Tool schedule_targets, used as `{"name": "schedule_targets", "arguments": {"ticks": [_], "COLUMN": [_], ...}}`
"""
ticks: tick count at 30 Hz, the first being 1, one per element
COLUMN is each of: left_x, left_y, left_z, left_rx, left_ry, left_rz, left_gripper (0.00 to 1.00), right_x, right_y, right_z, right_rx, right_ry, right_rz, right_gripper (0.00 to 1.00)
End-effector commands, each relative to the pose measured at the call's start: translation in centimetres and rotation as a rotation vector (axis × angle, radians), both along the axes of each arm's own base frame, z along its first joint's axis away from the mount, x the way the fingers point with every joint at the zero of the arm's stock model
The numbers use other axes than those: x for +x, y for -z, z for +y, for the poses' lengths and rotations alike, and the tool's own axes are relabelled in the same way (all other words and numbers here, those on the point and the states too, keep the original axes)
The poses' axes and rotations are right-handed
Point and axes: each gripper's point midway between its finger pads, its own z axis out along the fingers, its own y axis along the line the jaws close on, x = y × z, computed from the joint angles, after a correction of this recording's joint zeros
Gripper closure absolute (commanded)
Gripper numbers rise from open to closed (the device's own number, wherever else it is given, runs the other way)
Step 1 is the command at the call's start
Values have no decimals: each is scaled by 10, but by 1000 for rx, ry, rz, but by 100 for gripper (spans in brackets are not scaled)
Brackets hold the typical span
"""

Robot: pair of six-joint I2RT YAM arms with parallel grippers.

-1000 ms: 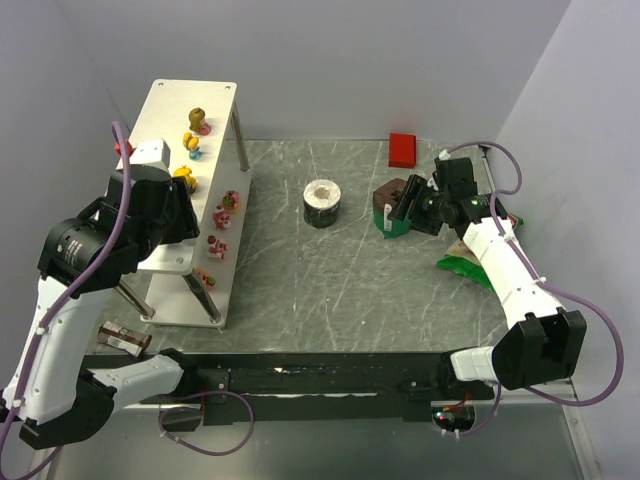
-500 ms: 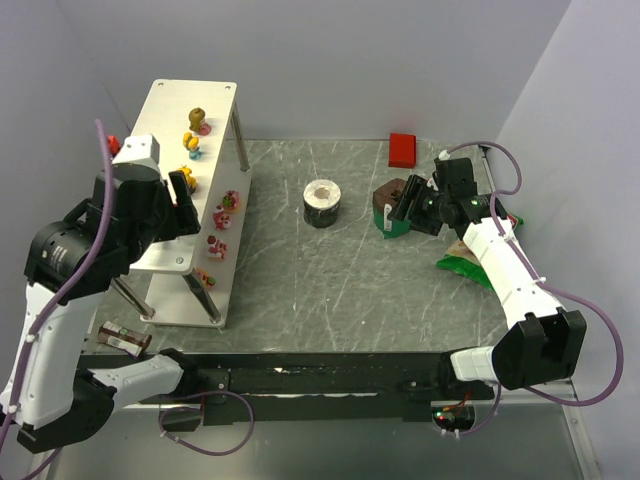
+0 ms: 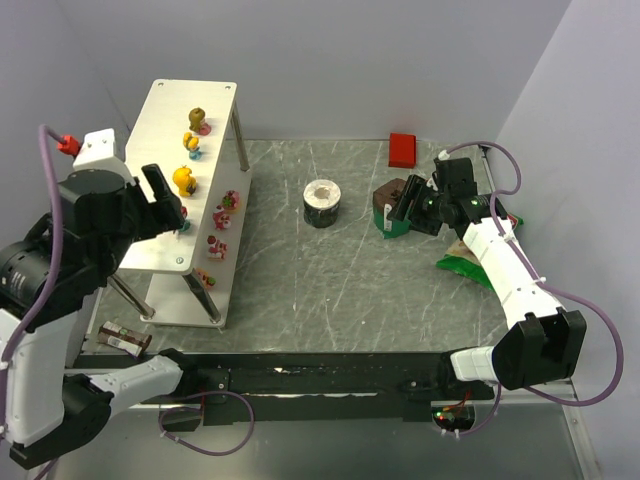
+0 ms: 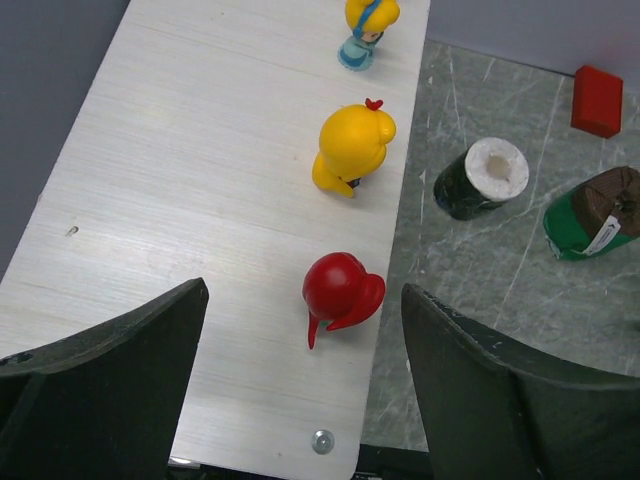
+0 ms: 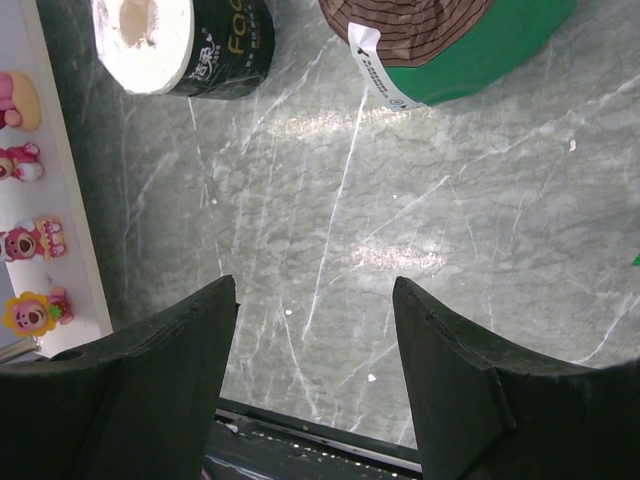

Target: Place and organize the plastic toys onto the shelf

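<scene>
Directly under the left gripper (image 4: 302, 290), whose dark fingers (image 4: 110, 390) are spread wide and hold nothing, a red figurine (image 4: 340, 292) stands free on the top of the shelf (image 4: 190, 170). It is framed between the two jaws and touches neither. It sits close to the long edge that faces the table's middle, its thin pointed end toward the near corner screw (image 4: 321, 438). Beyond it, along the same edge, come a yellow figurine (image 4: 352, 148) and a blue-and-yellow figurine (image 4: 366, 30). The row thus runs with the shelf's long axis, and the jaws straddle it crosswise. Any regrip would likely be a straight descent; a straight lift should clear the row.

The toys are glossy moulded plastic, rounded and small-footed, and would probably tip at a light knock. The shelf top is pale, brushed and flat. Pink figurines (image 5: 22, 160) line the lower tier.

The left arm is plainly the nearer. The right gripper (image 5: 312, 290), likewise parted and empty, hangs well apart over the grey veined table (image 5: 400, 220), near a dark roll (image 5: 180, 35) with a white core and a green cup (image 5: 470, 50) with a brown lid. No loose toy shows on the table, so the job looks nearly done.
</scene>
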Motion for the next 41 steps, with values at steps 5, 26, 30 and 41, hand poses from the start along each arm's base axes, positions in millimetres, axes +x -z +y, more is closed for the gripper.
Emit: {"name": "schedule_targets", "arguments": {"ticks": [5,26,30,41], "left_x": [-15,-19,-20,-26], "left_y": [-57,-109,-101,-95], "left_z": [7,-2,-5,1], "left_rx": [-120,-297,-298,-306], "left_ry": [26,56,63,48], "left_rz": [-259,-442,-405,-407], "left_gripper": [11,4,4,4], "right_x": [4,-36,-47,-63], "right_y": [-36,-130,-144,-146], "right_z": [6,23,24,24], "right_rx": [28,122,147,198], "right_ry": [-24,-217,-229,-224], "right_rz": [-115,-254,-287,-286], "right_gripper": [29,23,22,18]}}
